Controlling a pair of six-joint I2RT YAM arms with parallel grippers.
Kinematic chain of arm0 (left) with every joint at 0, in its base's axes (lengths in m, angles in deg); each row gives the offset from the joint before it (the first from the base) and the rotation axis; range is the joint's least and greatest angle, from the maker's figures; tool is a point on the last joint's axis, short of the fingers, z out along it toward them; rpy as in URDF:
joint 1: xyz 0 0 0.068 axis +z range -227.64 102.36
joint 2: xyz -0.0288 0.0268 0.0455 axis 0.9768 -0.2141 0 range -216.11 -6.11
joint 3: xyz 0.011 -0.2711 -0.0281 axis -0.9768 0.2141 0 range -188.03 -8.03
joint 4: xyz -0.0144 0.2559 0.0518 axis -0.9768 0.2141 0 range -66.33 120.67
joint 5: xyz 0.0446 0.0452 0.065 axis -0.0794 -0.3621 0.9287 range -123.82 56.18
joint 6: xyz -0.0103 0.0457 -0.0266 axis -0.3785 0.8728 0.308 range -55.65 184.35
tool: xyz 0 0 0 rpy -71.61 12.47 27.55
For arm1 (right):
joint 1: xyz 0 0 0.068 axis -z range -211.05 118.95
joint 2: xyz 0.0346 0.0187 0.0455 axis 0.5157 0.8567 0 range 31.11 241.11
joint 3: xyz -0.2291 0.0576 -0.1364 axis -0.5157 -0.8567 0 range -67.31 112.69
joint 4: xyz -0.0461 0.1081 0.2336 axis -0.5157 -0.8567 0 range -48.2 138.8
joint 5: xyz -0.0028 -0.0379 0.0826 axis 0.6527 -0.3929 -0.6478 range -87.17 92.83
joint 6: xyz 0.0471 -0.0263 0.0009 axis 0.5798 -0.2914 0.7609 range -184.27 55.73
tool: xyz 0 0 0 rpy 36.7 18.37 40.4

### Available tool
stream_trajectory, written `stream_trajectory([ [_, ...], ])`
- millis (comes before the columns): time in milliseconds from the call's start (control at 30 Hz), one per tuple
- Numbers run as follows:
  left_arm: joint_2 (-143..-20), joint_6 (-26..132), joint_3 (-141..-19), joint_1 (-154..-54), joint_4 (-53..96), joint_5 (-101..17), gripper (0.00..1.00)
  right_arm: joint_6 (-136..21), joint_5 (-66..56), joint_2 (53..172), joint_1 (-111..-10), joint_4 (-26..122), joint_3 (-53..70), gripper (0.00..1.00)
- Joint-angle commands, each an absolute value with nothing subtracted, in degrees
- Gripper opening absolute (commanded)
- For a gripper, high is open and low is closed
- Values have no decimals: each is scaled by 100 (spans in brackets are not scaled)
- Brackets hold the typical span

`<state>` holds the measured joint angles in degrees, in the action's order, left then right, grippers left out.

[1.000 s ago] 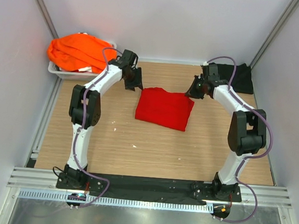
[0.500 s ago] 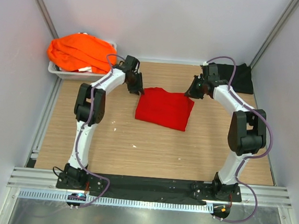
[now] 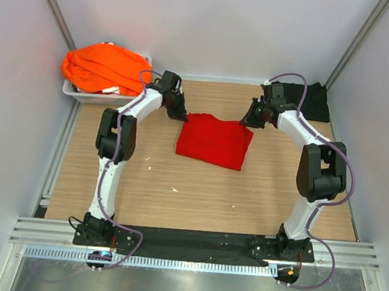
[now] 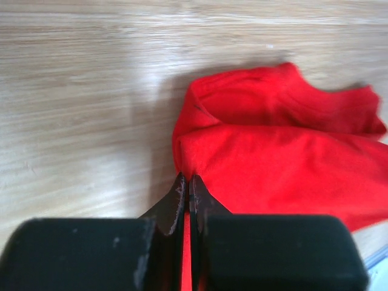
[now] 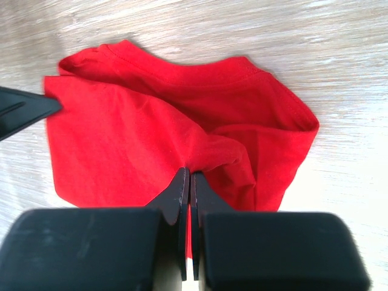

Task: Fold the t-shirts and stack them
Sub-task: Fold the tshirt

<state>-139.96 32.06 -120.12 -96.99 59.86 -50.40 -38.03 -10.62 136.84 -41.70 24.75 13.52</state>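
Saw the soft bright red t-shirt (image 3: 214, 142) lying folded in the middle of the wooden surface (image 3: 177, 191). Found the left gripper (image 4: 187, 179) pinching its far left corner and the right gripper (image 5: 187, 174) pinching its far right corner. Spotted bright orange t-shirts (image 3: 102, 66) heaped in the grey plastic tray (image 3: 83, 95), far left, and a black t-shirt (image 3: 315, 101) far right.

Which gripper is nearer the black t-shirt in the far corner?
Right. The right gripper, shut on the red t-shirt at its far right corner, sits left of the black t-shirt; the left gripper grips the far left corner, farther away.
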Motion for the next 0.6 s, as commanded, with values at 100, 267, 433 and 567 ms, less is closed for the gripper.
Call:
stream_trajectory([
  [100, -12969, 3447, -12009, -9768, 5733, -5377, 0, -3773, -1097, 13035, -4168, 2577, 1223, 1],
  [267, -12942, 3499, -12096, -9864, 5725, -5483, 0, -3703, -957, 12832, -4177, 2621, 968, 1],
  [433, -13083, 3613, -12315, -9996, 5716, -5729, 0, -3658, -719, 12700, -4168, 2630, 678, 1],
  [567, -13294, 3763, -12632, -10102, 5733, -5869, 0, -3571, -307, 12481, -4168, 2709, 371, 1],
])
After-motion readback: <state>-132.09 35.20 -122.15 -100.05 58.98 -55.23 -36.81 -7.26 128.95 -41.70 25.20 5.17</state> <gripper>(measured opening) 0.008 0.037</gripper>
